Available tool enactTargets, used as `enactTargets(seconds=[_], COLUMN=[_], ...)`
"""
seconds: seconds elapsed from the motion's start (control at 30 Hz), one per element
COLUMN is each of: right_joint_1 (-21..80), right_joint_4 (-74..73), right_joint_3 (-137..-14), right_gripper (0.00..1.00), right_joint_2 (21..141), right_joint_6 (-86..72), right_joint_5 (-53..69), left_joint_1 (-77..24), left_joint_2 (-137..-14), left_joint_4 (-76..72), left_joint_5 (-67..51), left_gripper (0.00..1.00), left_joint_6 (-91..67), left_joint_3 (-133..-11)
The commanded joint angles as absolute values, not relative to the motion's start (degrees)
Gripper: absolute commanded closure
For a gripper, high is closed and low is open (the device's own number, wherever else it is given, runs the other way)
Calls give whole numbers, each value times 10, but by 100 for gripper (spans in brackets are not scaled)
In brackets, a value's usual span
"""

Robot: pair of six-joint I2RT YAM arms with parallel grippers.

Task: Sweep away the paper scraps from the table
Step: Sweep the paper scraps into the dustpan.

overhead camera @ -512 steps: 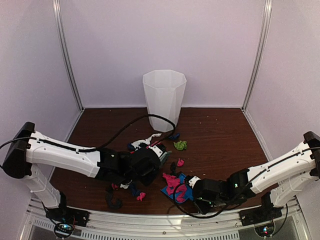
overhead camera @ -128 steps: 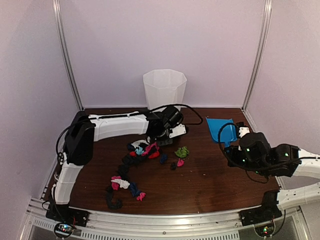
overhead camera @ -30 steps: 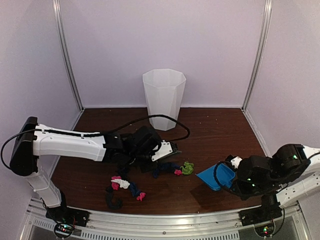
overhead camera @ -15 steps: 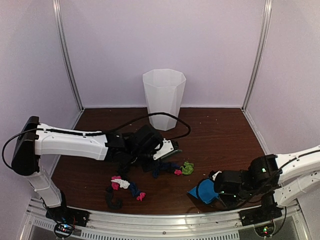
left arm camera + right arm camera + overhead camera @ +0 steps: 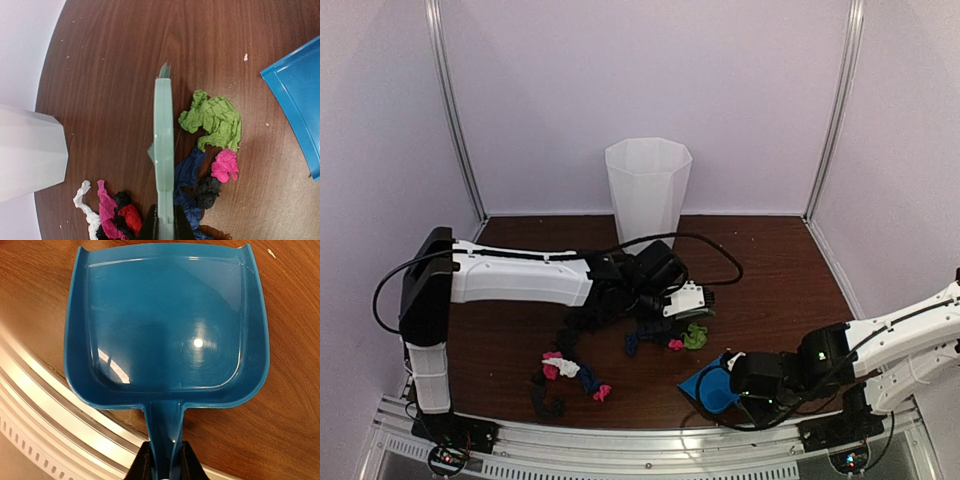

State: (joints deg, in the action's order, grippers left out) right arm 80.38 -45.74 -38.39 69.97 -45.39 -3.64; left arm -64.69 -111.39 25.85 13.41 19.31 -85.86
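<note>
Your right gripper (image 5: 165, 466) clasps the empty dustpan (image 5: 165, 325), your left gripper (image 5: 164, 229) the brush (image 5: 164, 145); some paper scraps (image 5: 212, 120) still lie on the worktop (image 5: 770, 270), others are already collected.

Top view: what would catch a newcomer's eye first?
Bright paper scraps litter the middle of the dark table. The left gripper holds a mint brush beside them; the right gripper holds an empty blue dustpan near the front edge. A tall white bin stands at the back.

Small crumpled paper scraps (image 5: 694, 337) in green, pink, navy, black, white and red are lying in two loose clusters on the dark reddish-brown wood-grain counter (image 5: 770, 265), near its front.
</note>
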Motion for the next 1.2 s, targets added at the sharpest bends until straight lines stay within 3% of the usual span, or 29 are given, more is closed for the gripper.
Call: enactTargets(seconds=[0.0, 0.27, 0.73, 1.17], right_joint_1=[807, 804, 802, 811], right_joint_4=[-434, -402, -367, -346], right_joint_3=[-365, -348, -344, -343], right_gripper=[100, 100, 100, 100], right_joint_2=[689, 689, 709, 708], right_joint_6=[-454, -475, -449, -419], right_joint_5=[-20, -30, -9, 27], left_joint_1=[-644, -648, -683, -683], left_joint_2=[-1159, -1185, -1087, -967], left_joint_4=[301, 366, 347, 251], left_joint_5=[86, 60, -58, 88], left_gripper=[100, 100, 100, 100], left_joint_6=[249, 243, 227, 133], left_joint_3=[-920, -947, -862, -782])
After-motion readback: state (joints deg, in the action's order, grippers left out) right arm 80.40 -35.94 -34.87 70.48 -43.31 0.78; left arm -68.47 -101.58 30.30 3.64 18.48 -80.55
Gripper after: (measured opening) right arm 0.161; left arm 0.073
